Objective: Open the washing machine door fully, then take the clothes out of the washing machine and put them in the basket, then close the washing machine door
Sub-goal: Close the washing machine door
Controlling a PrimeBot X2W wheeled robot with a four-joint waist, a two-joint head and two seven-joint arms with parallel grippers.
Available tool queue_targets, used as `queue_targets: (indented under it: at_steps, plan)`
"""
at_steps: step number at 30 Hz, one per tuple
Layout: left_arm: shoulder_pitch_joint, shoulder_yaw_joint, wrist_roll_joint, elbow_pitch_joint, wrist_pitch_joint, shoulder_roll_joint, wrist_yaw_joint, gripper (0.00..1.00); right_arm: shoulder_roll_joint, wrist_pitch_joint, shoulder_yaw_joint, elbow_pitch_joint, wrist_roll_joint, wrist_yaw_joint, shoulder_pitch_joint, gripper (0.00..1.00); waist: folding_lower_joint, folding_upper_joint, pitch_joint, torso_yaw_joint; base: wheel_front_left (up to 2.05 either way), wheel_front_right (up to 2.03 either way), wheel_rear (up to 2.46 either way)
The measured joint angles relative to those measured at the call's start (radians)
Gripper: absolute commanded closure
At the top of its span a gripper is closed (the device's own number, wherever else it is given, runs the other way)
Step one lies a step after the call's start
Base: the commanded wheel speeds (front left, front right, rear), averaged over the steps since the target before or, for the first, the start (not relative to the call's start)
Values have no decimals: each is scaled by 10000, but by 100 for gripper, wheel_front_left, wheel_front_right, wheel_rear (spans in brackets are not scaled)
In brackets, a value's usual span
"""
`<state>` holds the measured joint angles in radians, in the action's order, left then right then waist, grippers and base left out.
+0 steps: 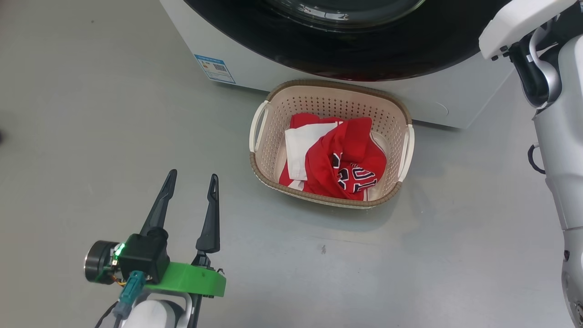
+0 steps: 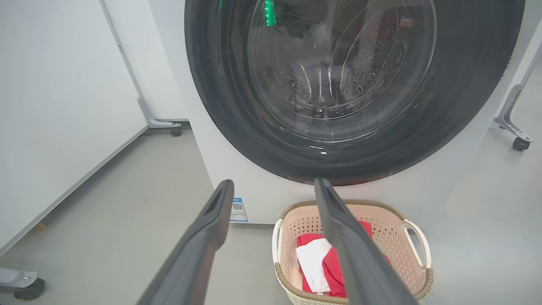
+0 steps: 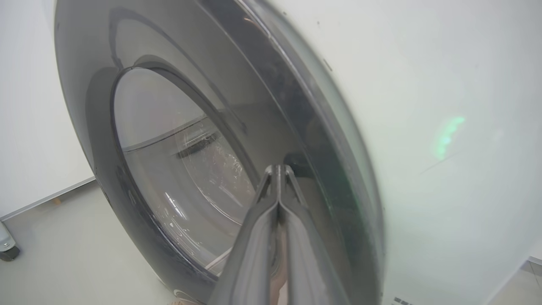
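The washing machine (image 1: 255, 54) stands ahead, and its door (image 1: 364, 50), black-rimmed with a glass bowl, lies flat against the white front. On the floor just before it sits the cream basket (image 1: 328, 85), holding the red clothes (image 1: 346, 159) with white trim and lettering. My left gripper (image 1: 193, 177) is open and holds nothing; it hovers over the floor to the left of the basket. In the left wrist view, the left gripper (image 2: 273, 183) points at the door (image 2: 211, 84) and basket (image 2: 417, 284). My right gripper (image 3: 277, 168) is shut, its tips against the black rim of the door (image 3: 118, 182).
My right arm (image 1: 560, 136) rises along the right edge of the head view, beside the washing machine's corner. White panels on castor feet (image 2: 169, 127) stand left of the machine, and another castor foot (image 2: 518, 142) to its right. A blue label (image 1: 215, 68) marks the machine's lower left corner.
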<state>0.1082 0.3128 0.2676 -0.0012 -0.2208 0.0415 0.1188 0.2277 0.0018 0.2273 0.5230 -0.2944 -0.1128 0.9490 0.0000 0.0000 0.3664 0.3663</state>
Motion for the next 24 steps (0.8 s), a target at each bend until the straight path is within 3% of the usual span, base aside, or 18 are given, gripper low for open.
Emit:
queue_targets:
  at_steps: [15, 24]
  plan:
    - [12, -316, 123, 278, -94, -6, 0, 0, -372, -512, 495, 692, -240, -33, 48, 100, 0, 0, -164, -141, 0, 0, 0]
    - [9, -594, -88, 466, -104, -10, 2, 0, -665, -1106, 894, 602, -677, -90, -1196, 100, 0, 0, -488, -487, 0, 0, 0]
